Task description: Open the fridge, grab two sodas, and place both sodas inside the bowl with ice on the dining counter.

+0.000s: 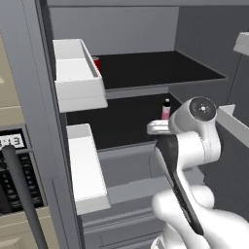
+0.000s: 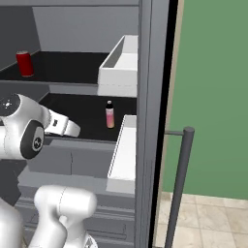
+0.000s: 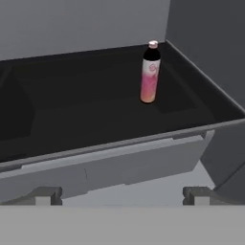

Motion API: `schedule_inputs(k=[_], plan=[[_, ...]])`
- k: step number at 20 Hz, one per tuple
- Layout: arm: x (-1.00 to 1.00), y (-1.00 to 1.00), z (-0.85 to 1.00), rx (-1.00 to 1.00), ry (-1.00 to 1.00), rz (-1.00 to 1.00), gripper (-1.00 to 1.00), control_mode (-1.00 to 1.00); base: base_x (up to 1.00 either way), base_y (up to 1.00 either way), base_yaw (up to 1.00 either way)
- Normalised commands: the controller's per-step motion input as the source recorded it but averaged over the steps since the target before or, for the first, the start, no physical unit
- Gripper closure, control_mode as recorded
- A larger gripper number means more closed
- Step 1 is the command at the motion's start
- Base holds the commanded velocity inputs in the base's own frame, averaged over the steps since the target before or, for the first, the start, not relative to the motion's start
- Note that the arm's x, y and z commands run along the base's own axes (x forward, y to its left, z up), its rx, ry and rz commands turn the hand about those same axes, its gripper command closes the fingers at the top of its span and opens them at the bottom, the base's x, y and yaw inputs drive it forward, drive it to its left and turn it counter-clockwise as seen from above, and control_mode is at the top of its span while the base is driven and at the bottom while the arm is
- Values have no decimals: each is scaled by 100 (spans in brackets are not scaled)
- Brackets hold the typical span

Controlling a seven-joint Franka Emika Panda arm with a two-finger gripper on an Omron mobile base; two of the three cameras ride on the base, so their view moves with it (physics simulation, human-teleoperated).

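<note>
Fridge (image 1: pixel 29 97) stands open, dark shelves exposed, white door bins (image 1: pixel 78 73) hanging on the inner face of each door. Tool (image 3: pixel 122 195) reaches toward the middle shelf (image 3: pixel 86 110), fingers spread wide and released, nothing between them; the two dark fingertips (image 3: pixel 45 195) sit just short of the shelf's grey front lip. In the right base view the tool (image 2: pixel 72 128) shows as a white wedge pointing into the fridge at middle-shelf height.

Ahead of the tool and a little to its right, a small pink bottle (image 3: pixel 149 72) with a dark neck and white cap stands upright about halfway back on the middle shelf, well apart from the fingers. Same bottle in the left base view (image 1: pixel 166 110), just beyond the arm's wrist, and in the right base view (image 2: pixel 110 115).

One shelf above the tool, a red soda (image 2: pixel 24 63) with a silver-grey top stands upright near the front left corner. In the left base view it (image 1: pixel 97 63) is mostly hidden behind the upper door bin.

Below the tool, grey drawers (image 2: pixel 72 160) closed.
</note>
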Motion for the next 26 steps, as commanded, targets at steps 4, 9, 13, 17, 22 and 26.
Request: schedule_inputs(k=[4, 9, 13, 17, 22, 26], plan=[[18, -3, -37, 0, -32, 7, -100, -100, 0, 0, 0], [23, -5, -16, 0, -29, 5, -100, -100, 0, 0, 0], [49, -5, 0, 0, -11, 2, -100, -100, 0, 0, 0], [50, -16, -3, 0, -3, 0, -100, -100, 0, 0, 0], [52, -21, -15, 0, 0, 0, -100, -100, 0, 0, 0], [51, -30, -15, 2, 0, 0, -100, -100, 0, 0, 0]])
